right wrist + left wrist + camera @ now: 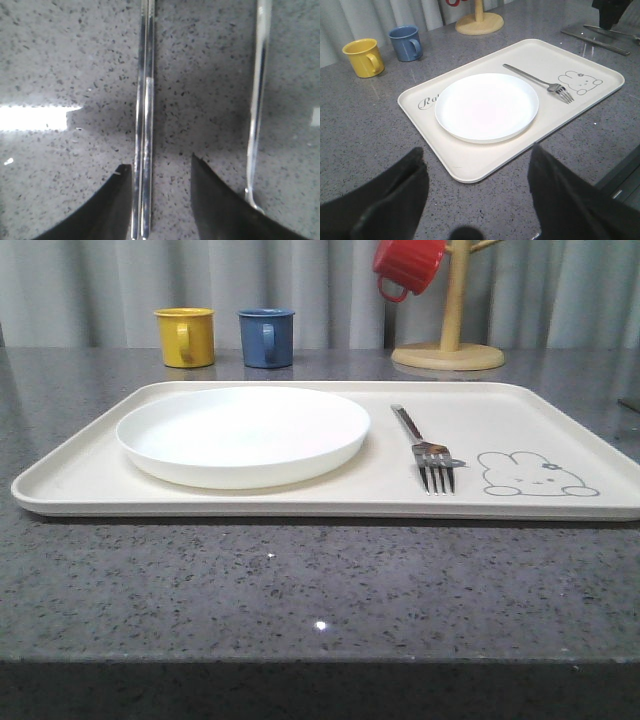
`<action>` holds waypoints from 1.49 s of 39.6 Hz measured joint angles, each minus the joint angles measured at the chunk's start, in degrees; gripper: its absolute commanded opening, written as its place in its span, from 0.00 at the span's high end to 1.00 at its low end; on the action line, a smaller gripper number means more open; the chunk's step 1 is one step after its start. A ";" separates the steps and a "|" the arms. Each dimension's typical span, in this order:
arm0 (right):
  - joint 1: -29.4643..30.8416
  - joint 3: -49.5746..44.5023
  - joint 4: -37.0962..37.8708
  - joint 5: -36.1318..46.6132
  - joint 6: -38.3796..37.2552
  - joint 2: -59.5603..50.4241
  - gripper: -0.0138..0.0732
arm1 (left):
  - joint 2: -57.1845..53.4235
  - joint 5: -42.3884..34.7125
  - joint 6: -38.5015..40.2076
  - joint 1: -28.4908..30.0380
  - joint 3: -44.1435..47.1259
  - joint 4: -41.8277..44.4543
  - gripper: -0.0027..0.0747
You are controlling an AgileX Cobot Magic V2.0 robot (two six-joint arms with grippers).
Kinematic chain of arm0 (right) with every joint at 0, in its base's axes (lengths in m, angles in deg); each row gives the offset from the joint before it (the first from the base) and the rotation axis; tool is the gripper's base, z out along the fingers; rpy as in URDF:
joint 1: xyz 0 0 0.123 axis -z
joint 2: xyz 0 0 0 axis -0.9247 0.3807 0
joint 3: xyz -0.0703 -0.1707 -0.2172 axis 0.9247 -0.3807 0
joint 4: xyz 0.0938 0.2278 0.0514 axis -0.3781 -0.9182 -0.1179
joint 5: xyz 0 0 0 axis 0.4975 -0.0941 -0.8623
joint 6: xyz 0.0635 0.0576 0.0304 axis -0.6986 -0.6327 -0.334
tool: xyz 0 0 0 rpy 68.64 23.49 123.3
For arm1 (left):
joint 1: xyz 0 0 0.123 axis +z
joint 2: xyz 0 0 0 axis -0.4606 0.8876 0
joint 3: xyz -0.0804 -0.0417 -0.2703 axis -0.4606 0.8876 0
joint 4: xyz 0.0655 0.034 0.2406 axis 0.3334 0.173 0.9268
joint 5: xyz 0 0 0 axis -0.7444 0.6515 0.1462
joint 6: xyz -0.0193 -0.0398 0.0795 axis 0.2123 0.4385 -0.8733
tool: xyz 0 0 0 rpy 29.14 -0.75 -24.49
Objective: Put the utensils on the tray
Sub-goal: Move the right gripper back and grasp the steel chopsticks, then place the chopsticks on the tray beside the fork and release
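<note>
The fork (427, 453) is already lying on the tray (560, 420), handle pointing toward twelve o'clock in the front view and tines toward six, sitting at three o'clock of the white plate (243, 433) and just beside the printed rabbit (535, 474). So one utensil is looking done. The chopsticks (143, 125) are lying side by side on the grey counter (60, 60), with the spoon (257, 100) resting parallel and a little apart from them; in the left wrist view these pieces (600, 39) are showing off the tray, past its far corner. The right gripper (161, 197) is straddling the chopsticks with its jaws apart, both fingers still above the pair, nothing clamped yet, so I judge it is lining up the second pick. The left gripper (477, 200) is hanging partly open and empty over the counter near the tray's edge. Chopsticks and spoon are both remaining to be moved.
</note>
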 measured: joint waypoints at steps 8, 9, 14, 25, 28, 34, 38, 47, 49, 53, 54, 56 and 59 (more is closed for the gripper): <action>0.00 0.00 -0.27 0.11 0.56 3.86 0.48 | 0.00 0.00 0.00 0.00 0.00 0.00 0.43; 0.00 0.00 -0.34 0.11 0.56 4.27 0.48 | 0.00 0.00 0.00 0.00 0.00 0.00 0.43; 0.00 0.00 -1.43 0.24 0.56 6.00 0.53 | 0.00 0.00 0.00 0.00 0.00 0.00 0.43; 0.36 0.00 -2.08 0.33 0.56 6.41 0.74 | 0.00 0.00 0.00 0.00 0.00 0.00 0.43; 0.43 0.00 -2.08 0.37 0.56 6.41 0.76 | 0.00 0.00 0.00 0.00 0.00 0.00 0.43; 0.43 0.00 -2.43 0.46 0.86 6.29 0.76 | 0.00 0.00 0.00 0.00 0.04 0.00 0.43; 0.30 0.00 -4.33 0.46 0.86 5.16 0.76 | 0.00 0.00 0.00 0.00 0.04 0.00 0.43; -2.29 0.00 -5.63 0.34 0.86 -1.93 0.76 | 0.00 0.00 0.00 0.00 0.04 0.00 0.43; -3.39 0.00 -6.44 0.26 0.86 -3.32 0.76 | 0.00 0.00 0.00 0.00 0.04 0.00 0.43; -6.53 0.00 -8.97 0.12 0.86 -5.05 0.76 | 0.00 0.00 0.00 0.00 0.04 0.00 0.43; -7.32 0.00 -9.45 0.12 0.86 -5.17 0.76 | 0.00 0.00 0.00 0.00 0.04 0.00 0.43; -9.22 0.00 -11.46 0.12 0.86 -5.27 0.76 | 0.00 0.00 0.00 0.00 0.04 0.00 0.43; -12.08 0.00 -13.99 0.12 0.86 -5.16 0.76 | 0.00 0.00 0.00 0.00 0.04 0.00 0.43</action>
